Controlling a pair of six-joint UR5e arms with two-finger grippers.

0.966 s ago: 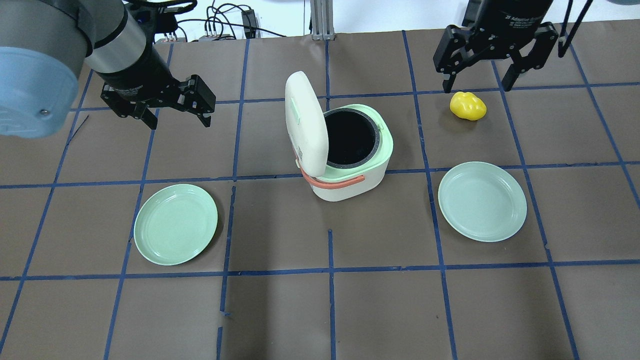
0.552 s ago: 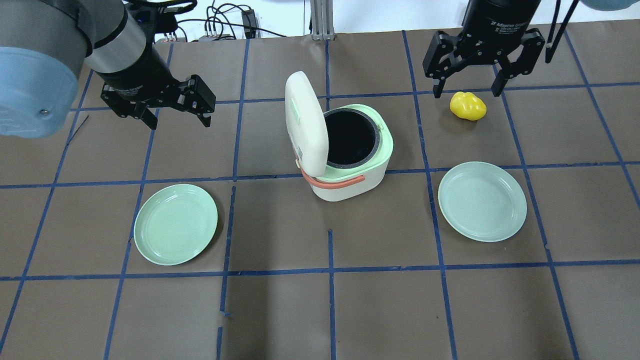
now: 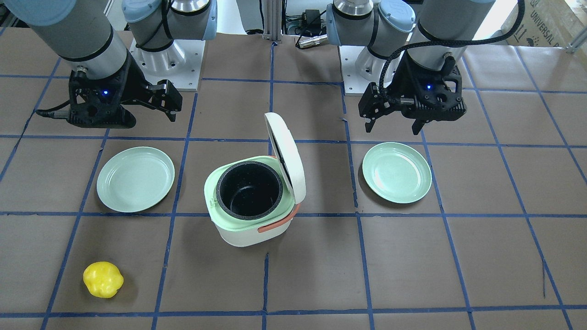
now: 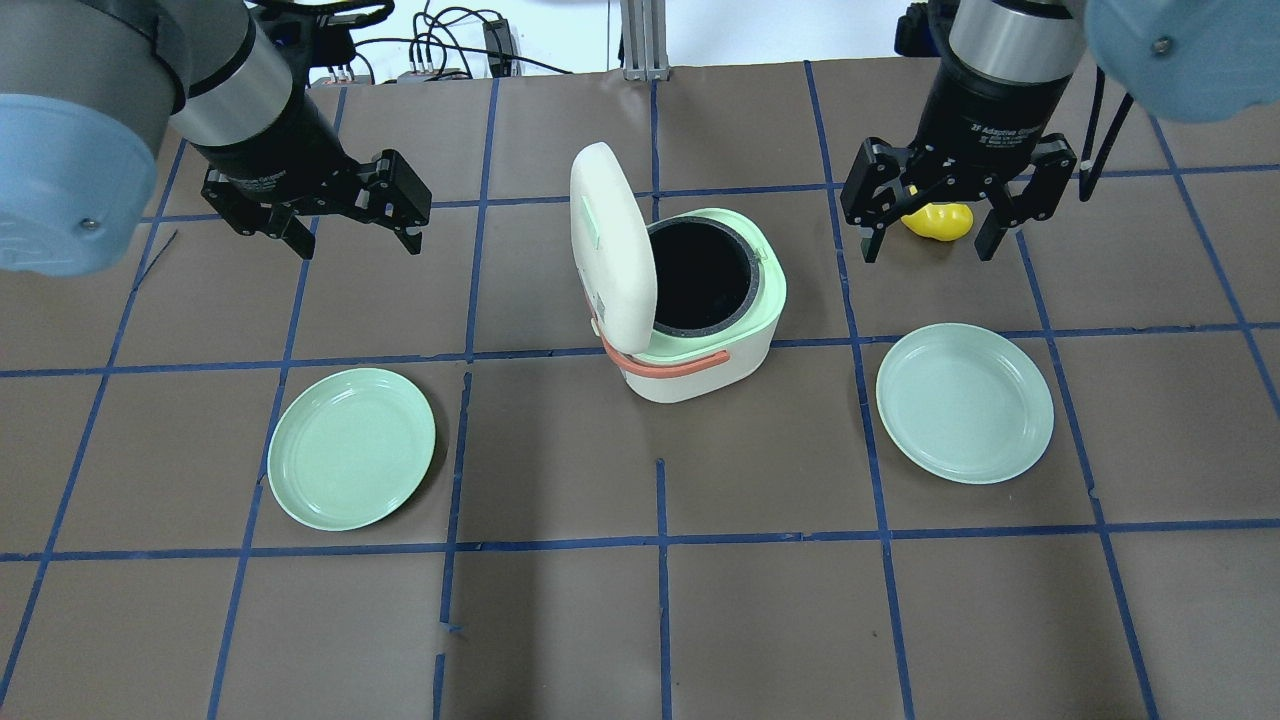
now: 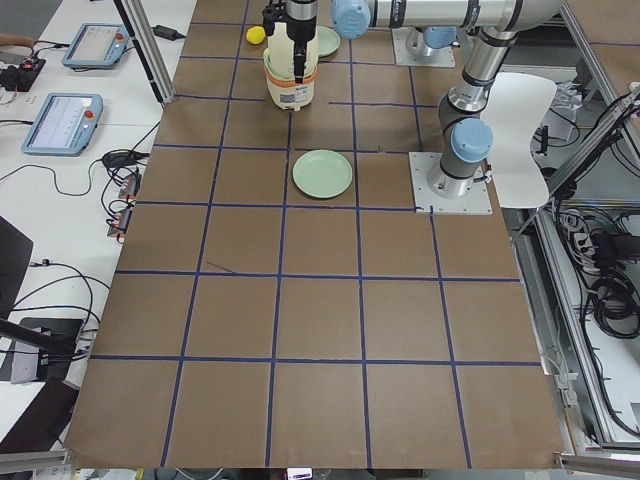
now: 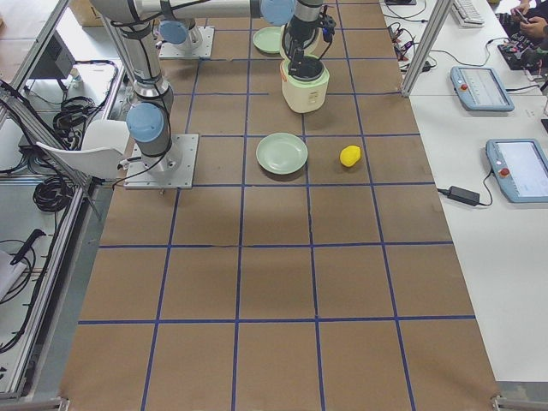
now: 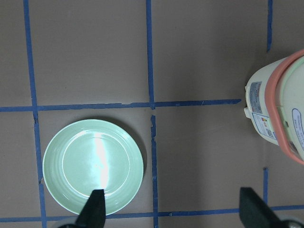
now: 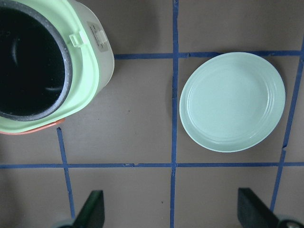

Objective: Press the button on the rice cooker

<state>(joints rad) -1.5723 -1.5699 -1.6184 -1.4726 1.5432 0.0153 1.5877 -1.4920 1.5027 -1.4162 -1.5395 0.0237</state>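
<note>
The white rice cooker (image 4: 700,378) stands at mid table with its lid (image 4: 608,250) swung up and open. The black pot, mint rim and orange strap handle show. It also appears in the front view (image 3: 238,234), the left wrist view (image 7: 266,114) and the right wrist view (image 8: 97,71). A small mint tab (image 8: 76,40) sits on the rim. My left gripper (image 4: 356,238) is open and empty, well left of the cooker. My right gripper (image 4: 927,250) is open and empty, right of the cooker, above the table.
A yellow toy (image 4: 935,222) lies behind the right gripper, partly hidden by it, and shows in the front view (image 3: 103,279). One green plate (image 4: 352,448) lies front left of the cooker, another (image 4: 965,402) front right. Blue tape lines cross the brown mat.
My right gripper has moved toward the near side of the table and slightly left, and now covers part of the yellow toy. The left arm and the cooker have not moved.
</note>
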